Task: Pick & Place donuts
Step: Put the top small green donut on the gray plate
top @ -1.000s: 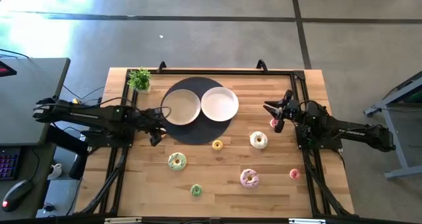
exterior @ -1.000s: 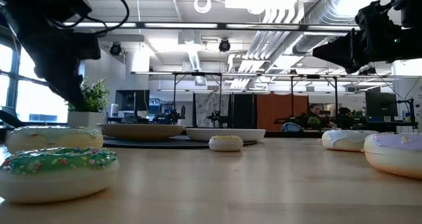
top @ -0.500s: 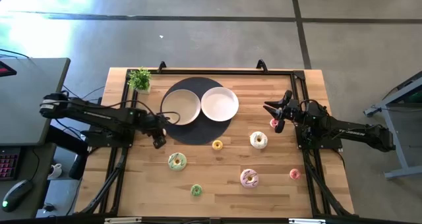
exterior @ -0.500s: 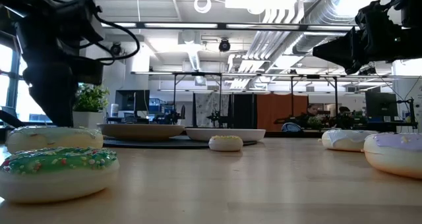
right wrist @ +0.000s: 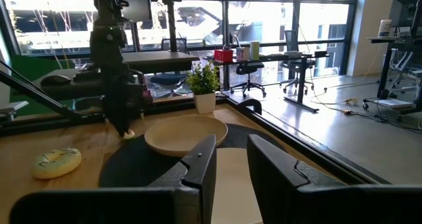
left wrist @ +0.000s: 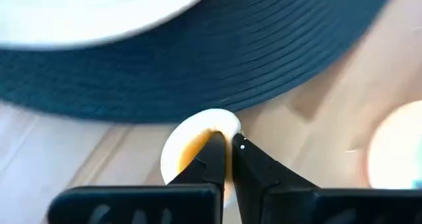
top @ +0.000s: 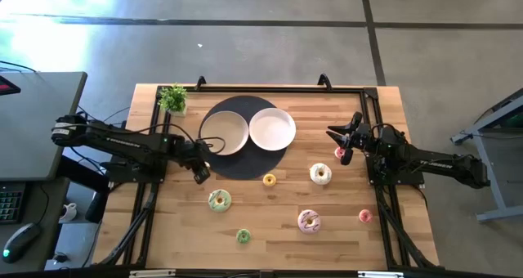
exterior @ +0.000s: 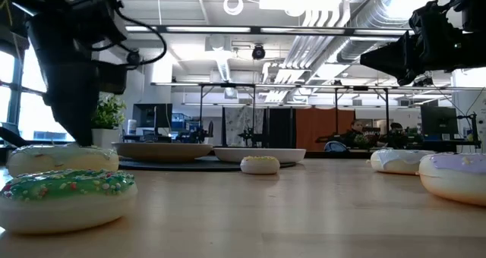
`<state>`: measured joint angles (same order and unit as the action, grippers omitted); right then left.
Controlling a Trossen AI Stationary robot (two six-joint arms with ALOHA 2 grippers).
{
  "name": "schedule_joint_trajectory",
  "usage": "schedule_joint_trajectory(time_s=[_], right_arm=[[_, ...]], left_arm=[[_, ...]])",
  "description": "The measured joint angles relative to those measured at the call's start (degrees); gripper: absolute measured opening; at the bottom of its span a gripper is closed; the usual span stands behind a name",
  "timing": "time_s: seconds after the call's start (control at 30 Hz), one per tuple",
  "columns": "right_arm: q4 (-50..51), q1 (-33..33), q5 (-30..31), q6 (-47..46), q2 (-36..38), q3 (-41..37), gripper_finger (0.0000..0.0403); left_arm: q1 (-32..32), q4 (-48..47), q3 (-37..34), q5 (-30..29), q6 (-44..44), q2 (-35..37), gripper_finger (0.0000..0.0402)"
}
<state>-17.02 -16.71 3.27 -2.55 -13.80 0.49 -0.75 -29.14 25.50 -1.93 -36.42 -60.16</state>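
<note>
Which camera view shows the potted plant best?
Right wrist view: the plant stands whole, seen sideways. The high view shows only its top, the low view hides part behind the left arm, the left wrist view nothing.

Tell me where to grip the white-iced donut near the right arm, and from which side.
The white-iced donut lies flat, hole up, clear of its neighbours. It is probably best to come straight down and pinch one side of the ring, one finger in the hole and one outside. The right gripper, open, is nearest.
</note>
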Motion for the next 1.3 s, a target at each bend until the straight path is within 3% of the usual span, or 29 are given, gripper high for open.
schedule_joint_trajectory(time_s=[0.47, 0.77, 1.0, 1.3], right_arm=[[0.00, 0.00, 0.00, 0.04, 0.00, 0.00, 0.0083], [0.00, 0.00, 0.00, 0.14, 0.00, 0.00, 0.0083], [-1.15, -0.01, -0.02, 0.00, 0.02, 0.00, 0.0083], [-1.31, 0.00, -0.04, -0.22, 0.02, 0.00, 0.0083]], left_arm=[[0.00, -1.23, 15.11, -3.85, 6.74, 0.07, 0.0005], [0.04, 4.64, 15.58, -16.20, 4.57, -2.94, 0.0005], [0.04, 16.49, 15.65, -16.41, 3.06, -10.09, 0.0005], [2.40, 20.62, 15.58, -21.99, 0.19, -19.71, 0.0005]])
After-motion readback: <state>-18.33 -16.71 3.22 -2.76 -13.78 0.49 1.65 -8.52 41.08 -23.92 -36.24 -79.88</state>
